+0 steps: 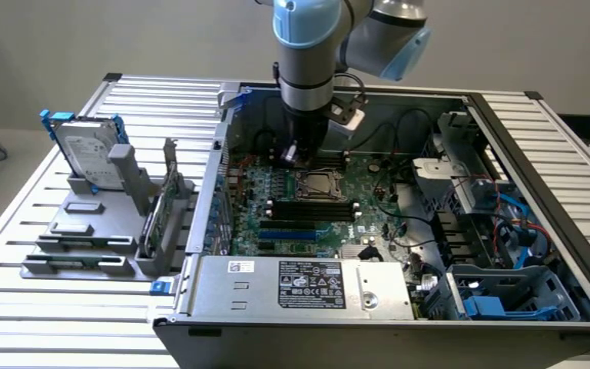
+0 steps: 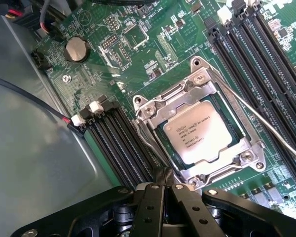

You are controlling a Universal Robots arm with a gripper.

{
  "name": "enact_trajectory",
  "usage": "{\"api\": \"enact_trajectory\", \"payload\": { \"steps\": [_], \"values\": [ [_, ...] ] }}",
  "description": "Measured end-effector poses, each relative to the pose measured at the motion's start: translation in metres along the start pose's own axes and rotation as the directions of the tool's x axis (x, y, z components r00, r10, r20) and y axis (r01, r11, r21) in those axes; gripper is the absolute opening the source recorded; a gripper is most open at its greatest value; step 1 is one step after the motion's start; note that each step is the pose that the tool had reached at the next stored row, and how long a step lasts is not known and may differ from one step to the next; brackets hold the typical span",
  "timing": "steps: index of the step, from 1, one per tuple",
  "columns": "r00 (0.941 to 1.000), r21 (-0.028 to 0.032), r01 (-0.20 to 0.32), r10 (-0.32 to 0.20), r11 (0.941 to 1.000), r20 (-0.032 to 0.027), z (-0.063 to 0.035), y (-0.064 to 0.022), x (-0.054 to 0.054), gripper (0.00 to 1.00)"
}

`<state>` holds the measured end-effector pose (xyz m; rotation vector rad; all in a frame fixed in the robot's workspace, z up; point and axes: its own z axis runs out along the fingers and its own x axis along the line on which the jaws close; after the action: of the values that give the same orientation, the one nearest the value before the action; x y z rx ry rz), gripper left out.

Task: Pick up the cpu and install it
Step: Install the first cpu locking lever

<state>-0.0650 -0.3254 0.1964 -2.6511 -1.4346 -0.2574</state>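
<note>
1. Gripper (image 2: 164,191) fingers sit together, holding nothing, close over the green board (image 2: 96,81).
2. The cpu (image 2: 200,133) lies flat in the metal-framed socket (image 2: 155,106), silvery top up, at five o'clock from the gripper in the exterior view.
3. Black memory slots (image 2: 121,148) flank the socket.
4. At nine o'clock, well apart, the hard drive (image 1: 85,146) stands upright outside the case (image 1: 223,296).

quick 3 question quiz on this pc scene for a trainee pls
1. True or false: the cpu lies in the socket.
2. Where does the hard drive stand? A in the case; B in the rack at the exterior view's left; C on the floor.
3. Fill in: the pincer hangs over the green ___.
Key: 1 true; 2 B; 3 board.
</note>
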Motion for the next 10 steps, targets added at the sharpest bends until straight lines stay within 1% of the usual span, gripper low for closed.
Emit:
{"api": "enact_trajectory", "payload": {
  "steps": [10],
  "values": [
    [1.0000, 0.0000, -0.003, 0.003, 1.0000, 0.0011, 0.0006, 0.0031, 0.0023, 0.11]
  ]
}}
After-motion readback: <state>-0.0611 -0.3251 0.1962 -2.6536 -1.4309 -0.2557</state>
